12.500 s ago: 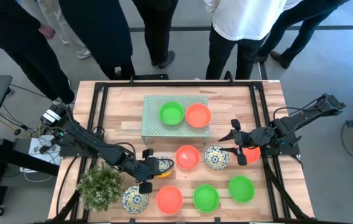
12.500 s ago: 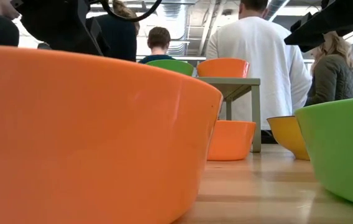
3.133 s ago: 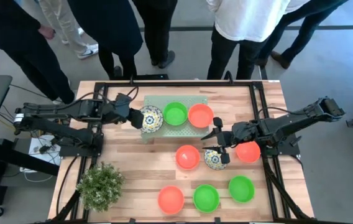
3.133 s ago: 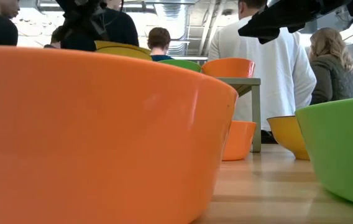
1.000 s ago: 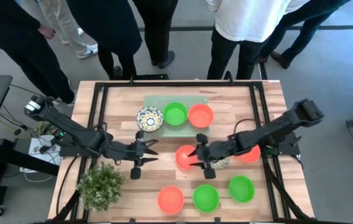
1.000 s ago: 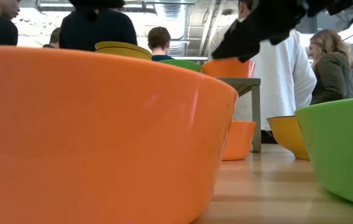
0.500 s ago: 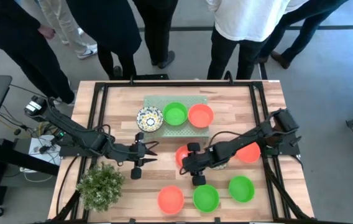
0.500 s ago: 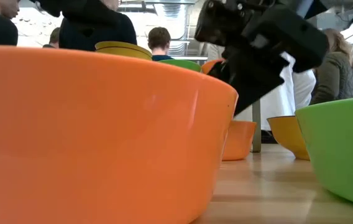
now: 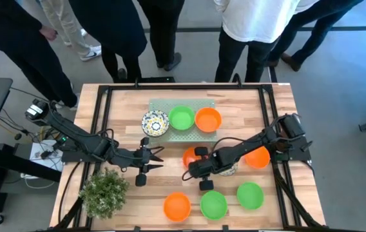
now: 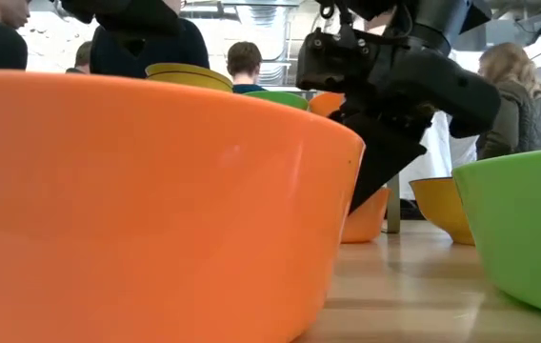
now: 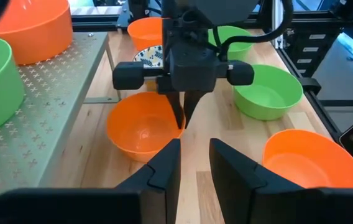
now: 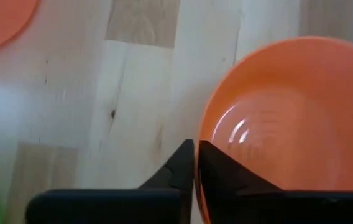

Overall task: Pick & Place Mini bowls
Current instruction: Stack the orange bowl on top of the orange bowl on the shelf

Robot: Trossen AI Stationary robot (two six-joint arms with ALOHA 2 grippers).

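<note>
My right gripper (image 9: 198, 169) reaches down to an orange mini bowl (image 9: 189, 156) in the middle of the table and is shut on it. The left wrist view shows that bowl (image 11: 140, 127) with the right gripper (image 11: 182, 118) at its near side. My left gripper (image 9: 149, 160) hovers open to the left of it, fingers pointing at the bowl with nothing between them. On the pale green raised platform stand a floral bowl (image 9: 155, 122), a green bowl (image 9: 182, 118) and an orange bowl (image 9: 208, 119). My right gripper pinches the orange bowl's rim on its near side (image 12: 202, 134), one finger outside the wall and one inside. The fingers (image 11: 178, 112) come from above, pointing down. The bowl stands upright with its base on the table.
A floral bowl (image 9: 228, 169) lies under my right arm, with an orange bowl (image 9: 258, 156) beyond it. Along the near edge stand an orange bowl (image 9: 177, 206) and two green bowls (image 9: 213, 205) (image 9: 250, 195). A bushy plant (image 9: 104, 192) stands near left. People stand past the far edge.
My right gripper has gone toward the table's left and near edge and down onto the orange bowl's near rim, and its spread fingers have shut on the rim. The bowl stays where it was.
</note>
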